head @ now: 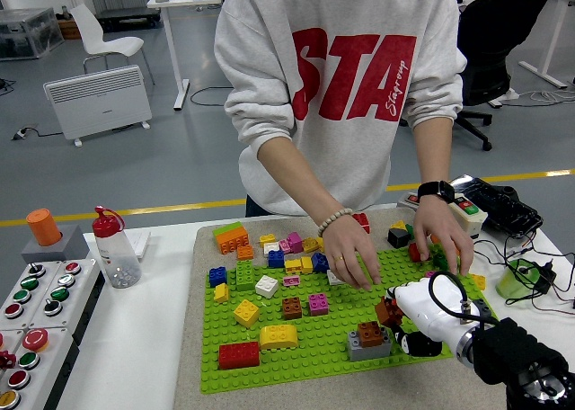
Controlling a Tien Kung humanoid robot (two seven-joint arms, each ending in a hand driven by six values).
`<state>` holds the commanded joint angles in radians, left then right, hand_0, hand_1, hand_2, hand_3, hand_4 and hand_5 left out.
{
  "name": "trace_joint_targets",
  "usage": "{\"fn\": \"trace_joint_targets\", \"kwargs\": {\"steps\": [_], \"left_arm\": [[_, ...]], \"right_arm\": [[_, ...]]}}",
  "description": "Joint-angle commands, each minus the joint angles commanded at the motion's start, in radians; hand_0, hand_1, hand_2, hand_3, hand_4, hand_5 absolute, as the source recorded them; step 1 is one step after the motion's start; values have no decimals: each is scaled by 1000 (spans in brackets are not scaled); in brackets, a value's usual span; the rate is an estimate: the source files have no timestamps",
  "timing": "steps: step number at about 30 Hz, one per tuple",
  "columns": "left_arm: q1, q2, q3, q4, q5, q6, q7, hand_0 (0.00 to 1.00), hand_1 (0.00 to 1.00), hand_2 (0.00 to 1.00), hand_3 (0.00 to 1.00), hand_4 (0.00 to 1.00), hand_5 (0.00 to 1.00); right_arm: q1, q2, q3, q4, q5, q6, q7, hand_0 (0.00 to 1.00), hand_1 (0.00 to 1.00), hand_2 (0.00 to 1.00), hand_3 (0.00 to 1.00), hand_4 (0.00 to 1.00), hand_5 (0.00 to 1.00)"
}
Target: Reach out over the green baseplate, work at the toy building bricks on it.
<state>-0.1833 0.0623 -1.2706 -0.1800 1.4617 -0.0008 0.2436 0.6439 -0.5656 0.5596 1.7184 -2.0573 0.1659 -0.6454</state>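
Note:
The green baseplate [296, 363] lies on a beige mat and carries several coloured bricks. My right hand [406, 322], white with black fingertips, reaches in from the lower right over the plate's right part. Its fingers are curled around a small brown brick [388, 312]. Just left of it a brown brick [369, 331] sits on a grey brick [367, 347]. A person at the far side has one hand [350, 253] hovering over the plate's middle. The person's other hand [440, 239] rests at the plate's far right, close above my hand. My left arm is out of sight.
A red brick [238, 354] and a yellow brick [278, 336] sit near the plate's front edge. A clear bottle with a red cap [115, 248] and a button box [36, 307] stand at the left. A green cup [514, 280] and cables lie at the right.

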Motion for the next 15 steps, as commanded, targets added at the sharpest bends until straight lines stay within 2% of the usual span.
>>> {"fn": "trace_joint_targets", "kwargs": {"steps": [15], "left_arm": [[-8, 1, 0, 0, -1, -1, -1, 656, 692, 668, 566, 282, 998]], "right_arm": [[18, 23, -33, -39, 14, 1, 0, 462, 574, 684, 528, 463, 346]]}}
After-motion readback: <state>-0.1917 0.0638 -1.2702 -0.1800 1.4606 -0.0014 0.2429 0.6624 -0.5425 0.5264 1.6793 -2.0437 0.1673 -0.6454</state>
